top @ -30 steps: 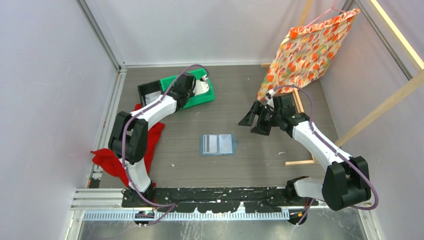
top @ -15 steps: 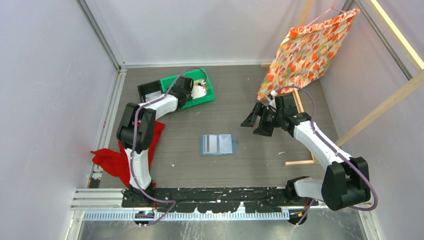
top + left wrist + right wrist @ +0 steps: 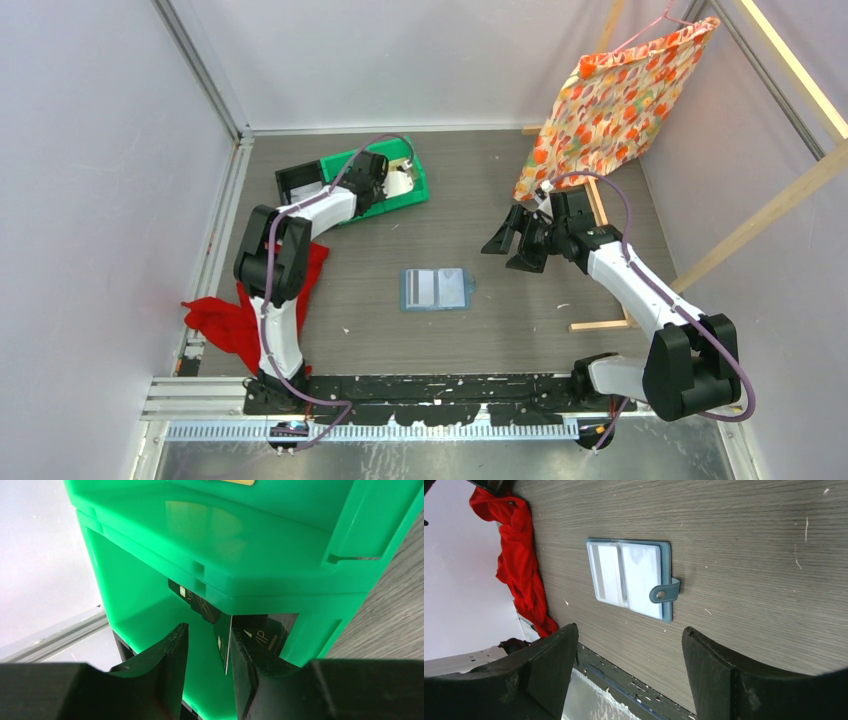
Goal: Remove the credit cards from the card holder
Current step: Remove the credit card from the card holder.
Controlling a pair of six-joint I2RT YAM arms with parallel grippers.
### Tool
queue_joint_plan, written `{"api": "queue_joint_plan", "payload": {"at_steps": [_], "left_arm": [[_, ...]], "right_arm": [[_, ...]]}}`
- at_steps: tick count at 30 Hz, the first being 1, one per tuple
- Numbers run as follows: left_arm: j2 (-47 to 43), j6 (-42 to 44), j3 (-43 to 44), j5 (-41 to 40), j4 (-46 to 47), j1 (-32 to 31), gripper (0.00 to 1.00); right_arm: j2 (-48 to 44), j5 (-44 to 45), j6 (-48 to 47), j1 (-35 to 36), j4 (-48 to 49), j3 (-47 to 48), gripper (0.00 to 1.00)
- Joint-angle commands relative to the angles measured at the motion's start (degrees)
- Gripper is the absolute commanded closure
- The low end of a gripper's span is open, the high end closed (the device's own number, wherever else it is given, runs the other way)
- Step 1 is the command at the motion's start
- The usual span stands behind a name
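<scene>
The light-blue card holder [image 3: 435, 289] lies open flat at the table's middle, with pale panels in its slots; it also shows in the right wrist view [image 3: 629, 577]. My left gripper [image 3: 385, 180] is inside the green bin [image 3: 412, 195] at the back left. In the left wrist view its jaws [image 3: 207, 630] stand apart. A dark credit card [image 3: 225, 642] stands on edge against the right finger, clear of the left one. Another dark card [image 3: 192, 599] lies in the bin behind it. My right gripper [image 3: 510, 243] is open and empty above the table, right of the holder [image 3: 629, 630].
A red cloth [image 3: 235, 315] lies by the left arm's base. A black tray [image 3: 293, 183] sits left of the green bin. An orange patterned cloth [image 3: 600, 100] hangs at the back right over a wooden frame [image 3: 600, 323].
The left arm folded its elbow back and the left gripper shifted slightly left and to the front inside the green bin, then held still. The right gripper moved a little. The holder has not moved.
</scene>
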Motion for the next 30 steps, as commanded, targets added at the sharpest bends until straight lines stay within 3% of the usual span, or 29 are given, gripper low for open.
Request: {"api": "queue_joint_plan", "payload": {"at_steps": [1,11,15,19,24,27,30], "left_arm": [[-4.57,-2.58,3.61,-1.31,-3.13,-0.89,0.62],[-11.96,-6.63,5.96,-4.14,-18.21,-4.57,0.60],[-12.77,-12.80,9.82,-9.08,-24.56,-6.18,0.61],[-16.09,-27.37,16.90,-5.34,-35.69,-9.22,0.65],[-21.05,-56.55,18.09,3.08,-42.59,-10.96,0.60],[-23.31,-69.26,12.01,10.50,-44.61,-10.93,0.63],[-28.21,-81.69,-1.66,24.53,-35.46,-10.96,0.67]], "right_arm": [[-1.33,-0.69,-0.92,-0.38,-0.27,1.01,0.20],[-3.77,-0.69,-1.00,-0.38,-1.39,1.28,0.20],[-4.35,-0.76,-1.02,-0.35,-1.62,0.87,0.20],[-3.68,-0.45,-0.56,-0.32,-1.07,-0.21,0.20],[-2.88,0.19,0.74,1.08,0.68,-0.86,0.20],[-3.16,2.82,2.55,4.66,3.48,-1.18,0.21],[-0.31,5.86,4.17,9.39,5.52,-0.49,0.27]]}}
